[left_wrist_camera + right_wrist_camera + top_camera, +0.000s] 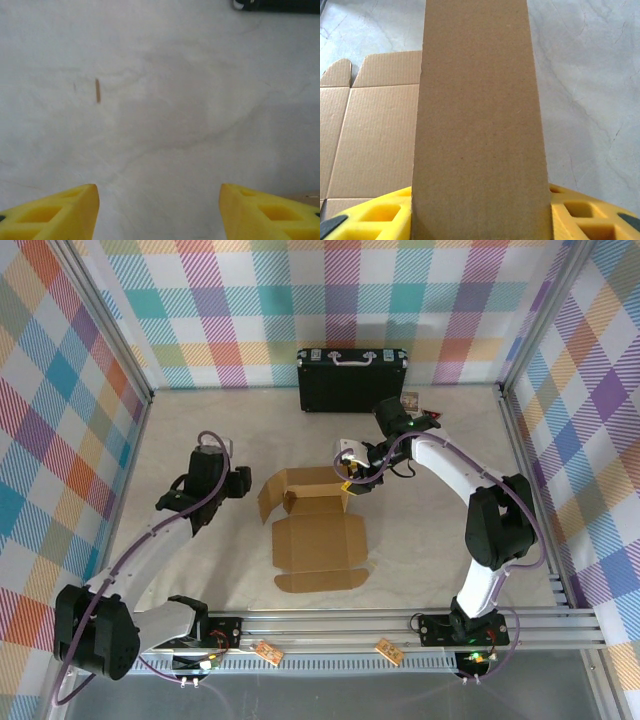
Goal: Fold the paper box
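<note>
While the right tool [352,478] pinches the box [318,535] by its upright flap [480,100] at frame centre, the left tool [238,483] (spread, empty) hovers near its left edge.

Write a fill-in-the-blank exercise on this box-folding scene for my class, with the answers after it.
The paper box is coloured ____.
The right gripper is ____ on one of its flaps.
The left gripper, above the table, has its jaws ____.
The hard case at the table's far edge is ____.
Answers: brown; shut; open; black.
</note>
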Motion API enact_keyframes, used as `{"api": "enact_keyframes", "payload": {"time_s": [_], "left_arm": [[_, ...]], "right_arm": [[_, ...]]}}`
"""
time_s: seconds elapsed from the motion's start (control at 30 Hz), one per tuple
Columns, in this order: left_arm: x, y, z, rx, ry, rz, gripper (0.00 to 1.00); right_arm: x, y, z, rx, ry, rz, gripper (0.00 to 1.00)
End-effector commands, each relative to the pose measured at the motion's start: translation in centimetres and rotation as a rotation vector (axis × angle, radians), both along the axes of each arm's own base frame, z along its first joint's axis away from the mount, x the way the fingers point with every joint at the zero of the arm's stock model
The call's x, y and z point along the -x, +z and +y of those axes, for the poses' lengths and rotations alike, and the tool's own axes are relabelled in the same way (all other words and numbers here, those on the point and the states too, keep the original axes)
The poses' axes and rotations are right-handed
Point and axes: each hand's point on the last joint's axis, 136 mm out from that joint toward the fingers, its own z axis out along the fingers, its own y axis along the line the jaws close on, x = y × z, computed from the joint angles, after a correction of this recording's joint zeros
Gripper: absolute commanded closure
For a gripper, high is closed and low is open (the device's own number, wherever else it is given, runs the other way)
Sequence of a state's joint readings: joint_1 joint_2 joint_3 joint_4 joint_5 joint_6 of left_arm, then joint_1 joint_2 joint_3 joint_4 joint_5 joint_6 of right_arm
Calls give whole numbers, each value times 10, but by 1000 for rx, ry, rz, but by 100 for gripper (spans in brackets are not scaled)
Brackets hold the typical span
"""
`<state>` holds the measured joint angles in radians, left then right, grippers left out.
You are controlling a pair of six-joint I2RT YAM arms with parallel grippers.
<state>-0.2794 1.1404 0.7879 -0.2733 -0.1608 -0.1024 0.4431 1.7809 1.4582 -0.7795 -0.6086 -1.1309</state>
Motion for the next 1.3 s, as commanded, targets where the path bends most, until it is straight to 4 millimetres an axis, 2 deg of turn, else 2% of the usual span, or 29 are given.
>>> {"api": "enact_keyframes", "payload": {"time_s": [0.0, 0.1, 0.2, 0.43, 0.67, 1.03, 1.17, 1.27], "left_arm": [[11, -21, -15, 110, -35, 80, 39], [17, -29, -32, 140, -113, 119, 45], [18, -25, -50, 162, -184, 101, 45], [38, -35, -76, 143, -287, 137, 46], [48, -36, -101, 170, -395, 156, 47], [56, -61, -112, 53, -471, 166, 48], [59, -61, -122, 13, -519, 136, 45], [54, -59, -127, -2, -527, 97, 44]], "right_arm": [[5, 4, -2, -22, 11, 16, 61], [4, 3, -1, -27, 9, 22, 61], [1, 0, -2, -35, 3, 33, 61], [-5, -7, -1, -31, -7, 48, 61], [-7, -13, -2, -15, -13, 65, 61], [-7, -13, -1, -12, -15, 66, 61], [-6, -12, -1, -18, -12, 79, 61], [-5, -13, -1, -16, -13, 82, 61]]}}
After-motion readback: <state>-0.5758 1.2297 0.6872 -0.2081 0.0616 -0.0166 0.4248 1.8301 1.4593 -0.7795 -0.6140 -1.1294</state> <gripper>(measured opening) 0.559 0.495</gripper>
